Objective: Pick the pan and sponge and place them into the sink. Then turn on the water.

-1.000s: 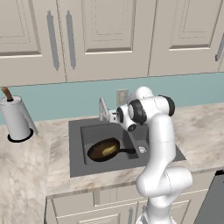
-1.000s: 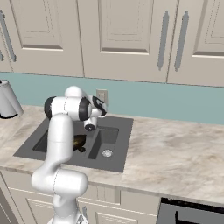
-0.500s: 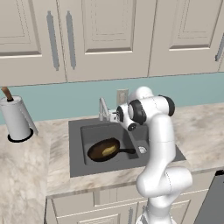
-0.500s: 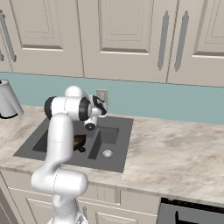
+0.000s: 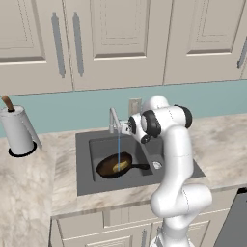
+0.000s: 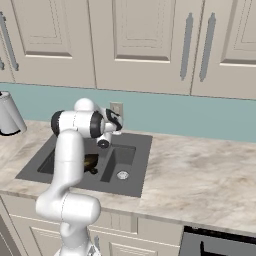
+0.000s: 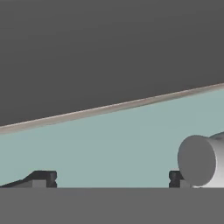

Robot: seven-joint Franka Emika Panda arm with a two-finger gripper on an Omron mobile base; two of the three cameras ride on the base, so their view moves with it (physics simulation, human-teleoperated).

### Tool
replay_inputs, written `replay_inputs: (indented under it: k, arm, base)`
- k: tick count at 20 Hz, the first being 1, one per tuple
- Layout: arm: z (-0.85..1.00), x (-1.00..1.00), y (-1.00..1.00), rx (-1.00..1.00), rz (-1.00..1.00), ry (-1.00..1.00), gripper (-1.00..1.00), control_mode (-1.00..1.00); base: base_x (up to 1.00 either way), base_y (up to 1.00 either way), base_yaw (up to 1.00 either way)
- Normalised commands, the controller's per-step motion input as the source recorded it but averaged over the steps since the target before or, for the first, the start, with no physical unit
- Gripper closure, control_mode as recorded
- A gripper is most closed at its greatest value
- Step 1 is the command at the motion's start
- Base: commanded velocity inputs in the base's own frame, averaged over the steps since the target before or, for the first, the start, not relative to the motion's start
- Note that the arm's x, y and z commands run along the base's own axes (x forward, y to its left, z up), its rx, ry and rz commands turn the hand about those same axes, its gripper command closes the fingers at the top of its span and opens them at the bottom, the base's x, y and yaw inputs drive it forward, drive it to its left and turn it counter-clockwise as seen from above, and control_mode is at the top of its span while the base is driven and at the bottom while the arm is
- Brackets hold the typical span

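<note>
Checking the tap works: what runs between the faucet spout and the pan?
In the left base view, a thin blue water stream falls from the faucet into the pan.

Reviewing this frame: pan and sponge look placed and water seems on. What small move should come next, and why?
Probably just back the open end effector away from the faucet and stop. A thin blue stream of water already falls into the pan, which lies in the large basin of the sink with the yellow sponge inside it, so nothing seems left to do.

Marble counter (image 5: pixel 222 144) with sunken sink (image 5: pixel 87 173) and paper-towel roll (image 5: pixel 17 130)
</note>
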Motion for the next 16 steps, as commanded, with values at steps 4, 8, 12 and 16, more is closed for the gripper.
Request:
replay_inputs:
  k: [4,8,12,16]
  arm:
    - [-0.61,0.09,-0.53,0.06,-0.15,0.0,-1.0,-1.0]
    - [-0.7,0.04,-0.5,0.04,-0.14,0.01,-1.0,-1.0]
    - [-0.68,0.0,-0.47,0.03,-0.12,0.0,-1.0,-1.0]
    - [-0.58,0.0,-0.43,0.03,-0.11,0.0,-1.0,-1.0]
  base:
    - [0.0,0.0,0.0]
    - [0.0,0.0,0.0]
    - [0.0,0.0,0.0]
    - [0.0,0.0,0.0]
